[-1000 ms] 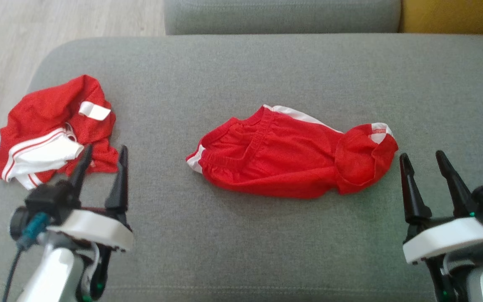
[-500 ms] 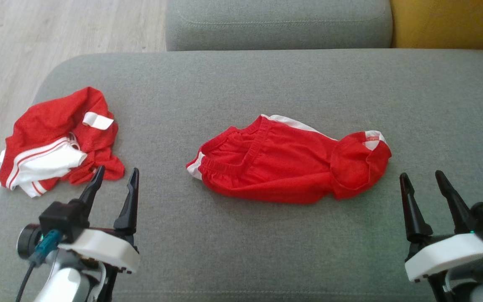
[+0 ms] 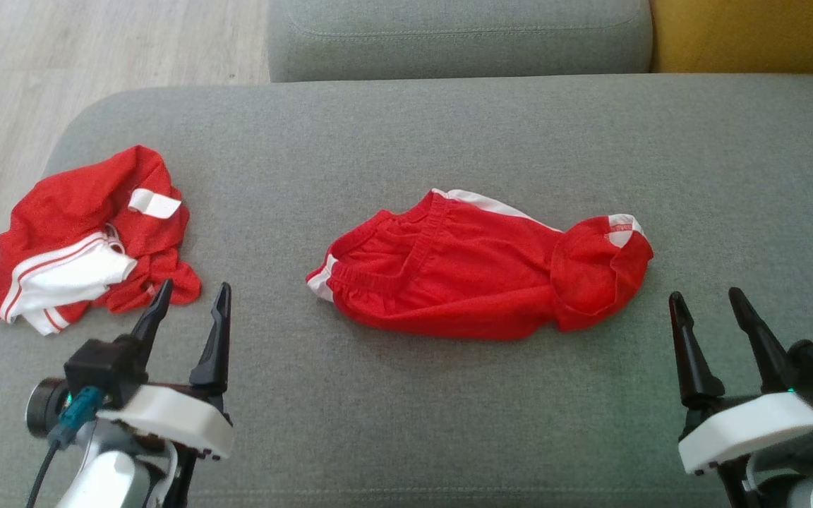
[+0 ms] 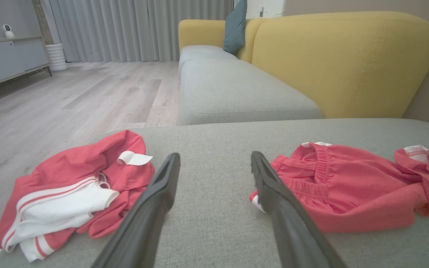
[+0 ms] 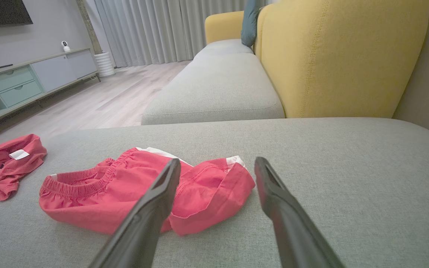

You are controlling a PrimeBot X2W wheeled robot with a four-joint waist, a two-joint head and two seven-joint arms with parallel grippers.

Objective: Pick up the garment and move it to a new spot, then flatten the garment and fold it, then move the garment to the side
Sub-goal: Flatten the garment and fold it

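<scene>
Mostly it is the head camera that has moved: over the last 1 second the whole scene, the grey seat cushion point(image 3: 449, 127) included, has slid down the head view and then settled, so nothing lying on the cushion has truly shifted. The red shorts point(image 3: 463, 275) rest where they were, in the middle of the cushion, between the 2 arms and touched by neither. The crumpled red and white garment point(image 3: 75, 212) sits well apart from them at the robot's left edge. Measured against the cloth, both grippers seem drawn back a little toward the robot. The left gripper point(image 3: 194, 284) and the right gripper point(image 3: 703, 292) each have their 2 fingers spread wide with nothing between them. I judge from this that the pick-up has not begun and the arms are only lining up. The shorts' long axis runs left to right across the head view, tipped slightly. The elastic waistband point(image 3: 371, 279) points to the robot's left, and the turned-over leg hem point(image 3: 600, 264) with white trim lies near the right gripper.
</scene>
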